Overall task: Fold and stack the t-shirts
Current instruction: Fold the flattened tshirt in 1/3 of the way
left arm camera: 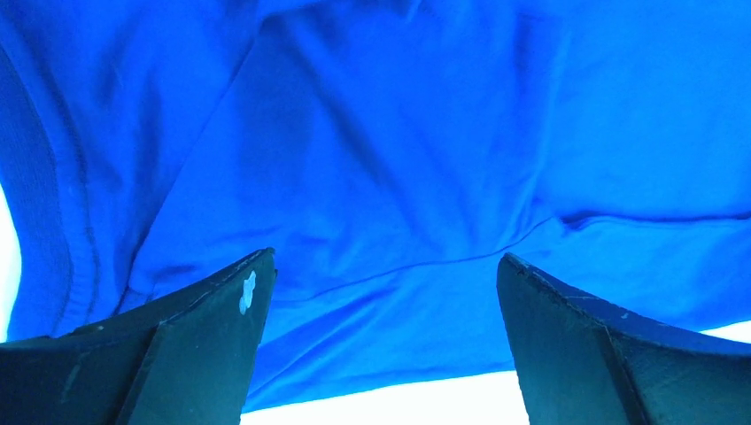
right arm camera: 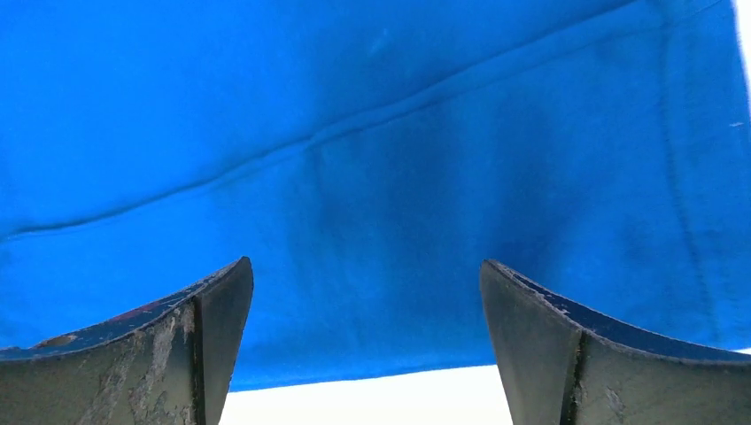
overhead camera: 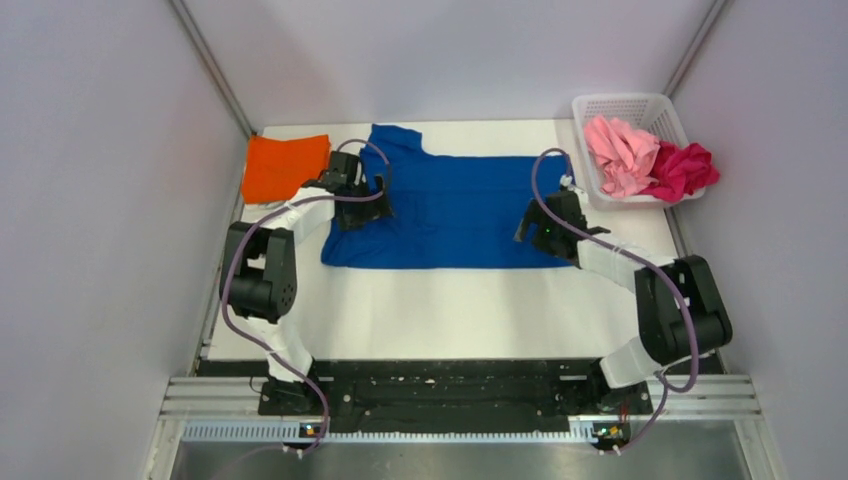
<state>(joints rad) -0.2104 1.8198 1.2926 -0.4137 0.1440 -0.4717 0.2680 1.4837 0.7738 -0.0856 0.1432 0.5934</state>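
Observation:
A royal blue t-shirt [overhead camera: 455,208] lies spread flat on the white table, its print hidden. My left gripper [overhead camera: 362,208] hovers over the shirt's left part, jaws wide open and empty; its wrist view shows blue cloth [left arm camera: 372,150] between the fingers [left arm camera: 212,328]. My right gripper [overhead camera: 545,228] is over the shirt's right lower part, open and empty, with blue cloth [right arm camera: 372,159] and its near hem below. A folded orange t-shirt [overhead camera: 284,165] lies at the back left. Light pink [overhead camera: 620,152] and magenta [overhead camera: 683,170] t-shirts lie crumpled in the basket.
The white lattice basket [overhead camera: 625,105] stands at the back right corner. Grey walls close in on both sides and the back. The white table surface [overhead camera: 440,310] stretches in front of the blue shirt to the arm bases.

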